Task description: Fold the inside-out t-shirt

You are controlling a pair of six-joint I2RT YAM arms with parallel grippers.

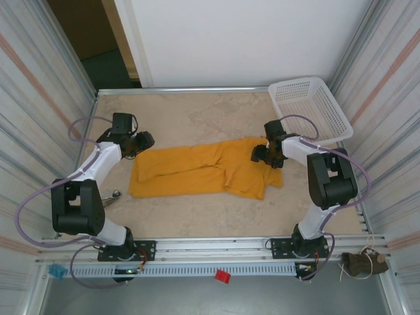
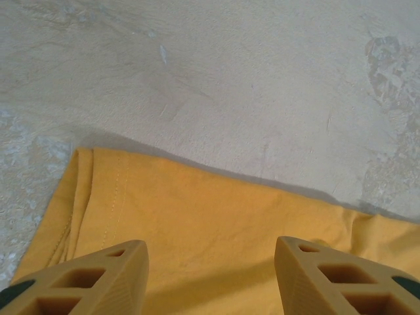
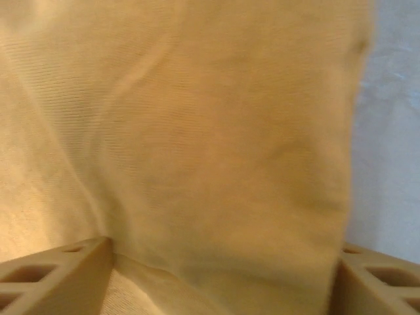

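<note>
The two arm bases are bolted at the near edge of the table (image 1: 197, 216). The inside-out t-shirt (image 1: 197, 172) lies flat across the middle of the table, its long axis running left to right and its plain mustard side up. Its right portion extends nearer than the left.

The left gripper (image 1: 143, 140) is positioned at the far left corner of the shirt. In the left wrist view, the left gripper (image 2: 210, 252) is released. Its fingers (image 2: 118, 269) stand apart above a stitched edge of the t-shirt (image 2: 216, 236), with bare table beyond.

The right gripper (image 1: 261, 155) rests on the shirt's right portion. In the right wrist view, cloth (image 3: 216, 131) fills the gap at the right gripper (image 3: 224, 249). The cloth is not yet clamped.

A white mesh basket (image 1: 294, 82) occupies the far right corner.
</note>
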